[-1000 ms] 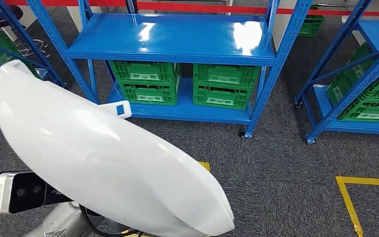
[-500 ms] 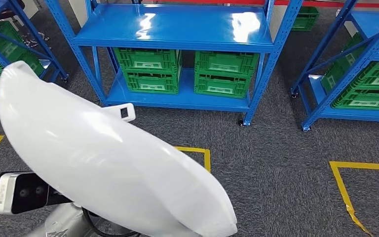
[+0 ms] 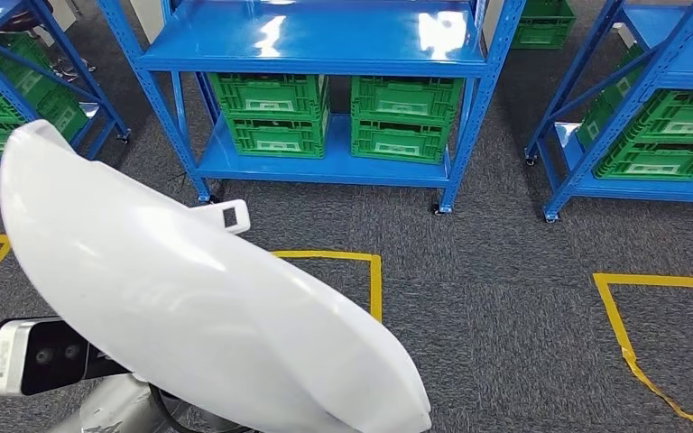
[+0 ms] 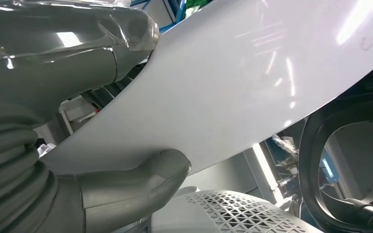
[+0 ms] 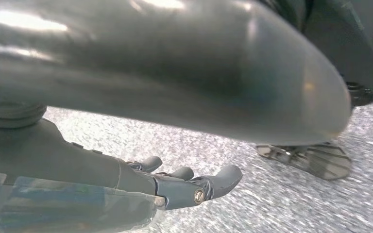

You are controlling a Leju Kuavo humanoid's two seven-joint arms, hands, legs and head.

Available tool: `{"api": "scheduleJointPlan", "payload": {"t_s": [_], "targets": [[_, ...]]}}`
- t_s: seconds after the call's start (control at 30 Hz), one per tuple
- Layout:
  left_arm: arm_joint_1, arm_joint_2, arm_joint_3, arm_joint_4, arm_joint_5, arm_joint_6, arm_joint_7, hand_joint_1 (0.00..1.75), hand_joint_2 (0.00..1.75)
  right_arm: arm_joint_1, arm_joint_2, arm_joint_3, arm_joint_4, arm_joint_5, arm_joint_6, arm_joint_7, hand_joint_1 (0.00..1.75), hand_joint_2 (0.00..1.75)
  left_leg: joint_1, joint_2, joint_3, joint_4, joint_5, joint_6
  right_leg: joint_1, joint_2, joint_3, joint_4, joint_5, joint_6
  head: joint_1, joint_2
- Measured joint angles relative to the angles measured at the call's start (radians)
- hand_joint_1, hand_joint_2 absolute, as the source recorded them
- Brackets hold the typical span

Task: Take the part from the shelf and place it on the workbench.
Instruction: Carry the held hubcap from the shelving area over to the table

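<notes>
A large curved white part (image 3: 189, 298) fills the lower left of the head view, slanting from upper left to lower right, with a small square tab (image 3: 230, 216) on its far edge. My left hand (image 4: 92, 189) grips it: the grey thumb (image 4: 160, 170) presses one face of the white part (image 4: 252, 82) and the rest of the hand lies against the other face. My right hand (image 5: 141, 179) hangs over the grey carpet with its fingers (image 5: 209, 184) stretched out and nothing in it.
A blue shelf rack (image 3: 325, 45) stands ahead with green crates (image 3: 271, 113) on its bottom level. More blue racks with green crates stand at the left (image 3: 0, 108) and right (image 3: 650, 81). Yellow tape lines (image 3: 374, 280) mark the grey carpet.
The whole picture has shifted: the camera has drawn back and more carpet and yellow tape show in front of the racks. The white part stays in my left hand's grip.
</notes>
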Motion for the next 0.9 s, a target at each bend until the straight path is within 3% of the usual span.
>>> {"api": "scheduleJointPlan", "payload": {"t_s": [0.03, 0.07, 0.13, 0.17, 0.2, 0.27, 0.3, 0.33, 0.37, 0.4, 0.43, 0.47, 0.53, 0.57, 0.63, 0.67, 0.7, 0.8, 0.83, 0.87, 0.9], "targets": [[-0.002, -0.001, 0.000, -0.001, 0.000, 0.000, 0.000, 1.75, 1.75, 0.000, 0.001, 0.000, 0.000, 0.000, 0.001, 0.002, 0.00, 0.00, -0.004, -0.002, 0.031, -0.050, -0.012, 0.005, -0.001, 0.000, -0.003, -0.002, 0.010, 0.007, 0.000, 0.000], [-0.003, -0.001, 0.000, -0.001, 0.000, 0.000, -0.001, 1.75, 1.75, 0.000, 0.001, 0.000, 0.000, 0.000, 0.002, 0.003, 0.00, 0.00, -0.008, -0.001, 0.043, -0.076, -0.020, 0.010, -0.002, 0.000, -0.006, -0.006, 0.020, 0.015, 0.000, 0.000], [-0.004, -0.002, -0.001, -0.002, 0.000, 0.000, -0.001, 1.75, 1.75, 0.002, 0.002, 0.000, 0.000, 0.000, 0.002, 0.004, 0.00, 0.00, -0.012, 0.002, 0.033, -0.091, 0.000, 0.022, -0.004, 0.000, -0.012, -0.012, 0.033, 0.028, -0.001, 0.000], [-0.006, -0.003, -0.002, -0.002, 0.001, 0.000, -0.001, 1.75, 1.75, 0.003, 0.002, 0.000, 0.000, 0.000, 0.002, 0.003, 0.00, 0.00, -0.012, 0.004, 0.025, -0.098, 0.015, 0.030, -0.005, 0.000, -0.022, 0.000, 0.018, 0.027, 0.000, 0.000], [-0.008, -0.005, -0.004, -0.002, 0.001, 0.000, -0.001, 1.75, 1.75, 0.004, 0.001, 0.000, 0.000, 0.000, 0.002, 0.003, 0.00, 0.00, -0.011, 0.006, 0.013, -0.104, 0.031, 0.038, -0.004, 0.000, -0.036, 0.032, -0.015, 0.021, 0.002, 0.000], [-0.010, -0.008, -0.007, -0.002, 0.003, 0.000, 0.000, 1.75, 1.75, 0.004, 0.000, 0.000, 0.000, 0.000, 0.002, 0.002, 0.00, 0.00, -0.015, 0.007, -0.016, -0.105, 0.059, 0.050, -0.003, 0.001, -0.076, 0.156, -0.111, 0.006, 0.005, 0.000], [-0.010, -0.008, -0.009, -0.002, 0.003, 0.000, 0.001, 1.75, 1.75, 0.004, 0.000, 0.000, 0.000, -0.001, 0.001, 0.002, 0.00, 0.00, -0.018, 0.007, -0.034, -0.103, 0.071, 0.052, -0.003, 0.001, -0.091, 0.224, -0.144, 0.006, 0.005, 0.000], [-0.010, -0.008, -0.010, -0.001, 0.004, 0.000, 0.003, 1.75, 1.75, 0.004, -0.001, 0.000, 0.000, -0.002, 0.000, 0.003, 0.00, 0.00, -0.020, 0.007, -0.051, -0.100, 0.082, 0.053, -0.003, 0.001, -0.095, 0.275, -0.155, 0.012, 0.005, 0.000], [-0.010, -0.008, -0.012, 0.000, 0.004, 0.002, 0.004, 1.75, 1.75, 0.005, -0.001, 0.000, 0.000, -0.005, -0.001, 0.005, 0.00, 0.00, -0.021, 0.008, -0.070, -0.095, 0.093, 0.052, -0.003, 0.001, -0.086, 0.297, -0.146, 0.023, 0.005, 0.000], [-0.010, -0.008, -0.013, 0.001, 0.004, 0.003, 0.005, 1.75, 1.75, 0.004, -0.001, 0.000, 0.000, -0.008, -0.003, 0.006, 0.00, 0.00, -0.022, 0.008, -0.089, -0.088, 0.102, 0.051, -0.004, 0.001, -0.058, 0.281, -0.124, 0.034, 0.005, 0.000], [-0.010, -0.008, -0.015, 0.001, 0.005, 0.005, 0.006, 1.75, 1.75, 0.004, -0.001, 0.000, 0.000, -0.012, -0.004, 0.008, 0.00, 0.00, -0.022, 0.008, -0.108, -0.078, 0.110, 0.048, -0.004, 0.001, -0.014, 0.231, -0.104, 0.042, 0.005, 0.000], [-0.011, -0.009, -0.017, 0.001, 0.005, 0.006, 0.006, 1.75, 1.75, 0.002, -0.001, 0.000, 0.000, -0.015, -0.004, 0.008, 0.00, 0.00, -0.024, 0.008, -0.125, -0.067, 0.116, 0.045, -0.003, 0.001, 0.042, 0.157, -0.097, 0.044, 0.006, 0.000], [-0.011, -0.010, -0.020, 0.001, 0.006, 0.009, 0.008, 1.75, 1.75, 0.000, -0.001, 0.000, 0.000, -0.017, -0.002, 0.009, 0.00, 0.00, -0.025, 0.010, -0.151, -0.048, 0.129, 0.036, 0.002, 0.002, 0.125, 0.026, -0.117, 0.033, 0.005, 0.000], [-0.012, -0.011, -0.022, 0.001, 0.007, 0.010, 0.009, 1.75, 1.75, 0.000, 0.000, 0.000, 0.000, -0.017, -0.001, 0.009, 0.00, 0.00, -0.026, 0.011, -0.159, -0.044, 0.138, 0.031, 0.006, 0.003, 0.140, -0.005, -0.128, 0.026, 0.005, 0.000], [-0.012, -0.010, -0.025, 0.002, 0.007, 0.012, 0.012, 1.75, 1.75, 0.001, 0.002, 0.000, 0.000, -0.017, 0.000, 0.009, 0.00, 0.00, -0.023, 0.010, -0.169, -0.042, 0.149, 0.020, 0.005, 0.002, 0.126, -0.010, -0.119, 0.012, 0.006, 0.000], [-0.012, -0.009, -0.025, 0.003, 0.007, 0.013, 0.014, 1.75, 1.75, 0.002, 0.004, 0.000, 0.000, -0.015, -0.002, 0.009, 0.00, 0.00, -0.022, 0.008, -0.175, -0.032, 0.135, 0.013, 0.002, 0.001, 0.119, -0.010, -0.111, 0.004, 0.005, 0.000], [-0.012, -0.008, -0.025, 0.004, 0.007, 0.014, 0.015, 1.75, 1.75, 0.003, 0.005, 0.000, 0.000, -0.014, -0.005, 0.009, 0.00, 0.00, -0.019, 0.007, -0.184, -0.007, 0.101, 0.006, -0.001, -0.001, 0.110, -0.011, -0.100, -0.005, 0.003, 0.000], [-0.013, -0.004, -0.026, 0.008, 0.008, 0.017, 0.020, 1.75, 1.75, 0.003, 0.008, 0.000, 0.000, -0.012, -0.018, 0.006, 0.00, 0.00, -0.006, 0.005, -0.220, 0.170, -0.044, -0.013, -0.003, -0.003, 0.075, -0.010, -0.067, -0.014, -0.001, 0.000], [-0.013, -0.003, -0.027, 0.010, 0.009, 0.017, 0.022, 1.75, 1.75, 0.003, 0.009, 0.000, 0.000, -0.011, -0.022, 0.006, 0.00, 0.00, -0.002, 0.005, -0.224, 0.224, -0.061, -0.016, -0.003, -0.003, 0.061, -0.009, -0.056, -0.013, -0.001, 0.000], [-0.013, -0.002, -0.029, 0.012, 0.011, 0.018, 0.024, 1.75, 1.75, 0.004, 0.010, 0.000, 0.000, -0.010, -0.026, 0.005, 0.00, 0.00, 0.002, 0.005, -0.215, 0.250, -0.055, -0.019, -0.004, -0.003, 0.047, -0.007, -0.046, -0.010, -0.001, 0.000], [-0.014, -0.002, -0.032, 0.015, 0.013, 0.018, 0.027, 1.75, 1.75, 0.005, 0.011, 0.000, 0.000, -0.008, -0.030, 0.004, 0.00, 0.00, 0.004, 0.005, -0.189, 0.240, -0.031, -0.019, -0.004, -0.003, 0.034, -0.006, -0.036, -0.008, -0.001, 0.000]]}}
